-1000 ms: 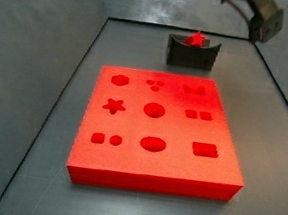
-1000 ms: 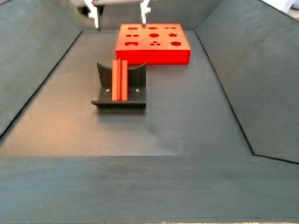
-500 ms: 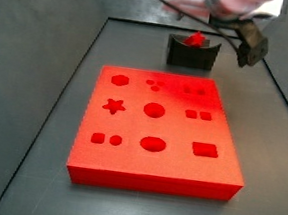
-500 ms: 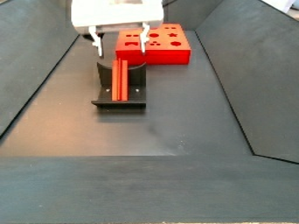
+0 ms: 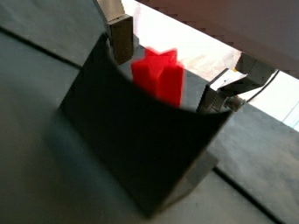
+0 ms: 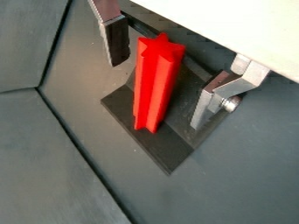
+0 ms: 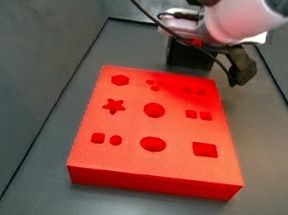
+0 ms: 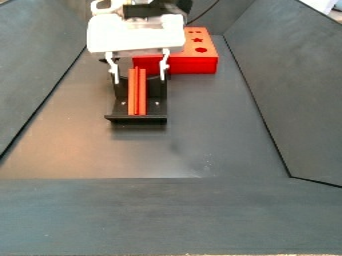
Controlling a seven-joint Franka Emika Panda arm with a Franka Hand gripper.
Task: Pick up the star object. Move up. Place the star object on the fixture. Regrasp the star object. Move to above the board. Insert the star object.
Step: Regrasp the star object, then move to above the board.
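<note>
The star object is lying in the fixture, near of the board. The gripper is straddling it, fingers apart, not yet clamped. This looks like the regrasp; closing squarely should come next.

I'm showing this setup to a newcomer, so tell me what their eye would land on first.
The bright red board with its rows of cut-out shapes dominates the dark floor in a side view. Next comes the red star object, lying in the dark fixture beyond the board. The gripper hangs right over it, its open silver fingers on either side of the piece without touching.
</note>
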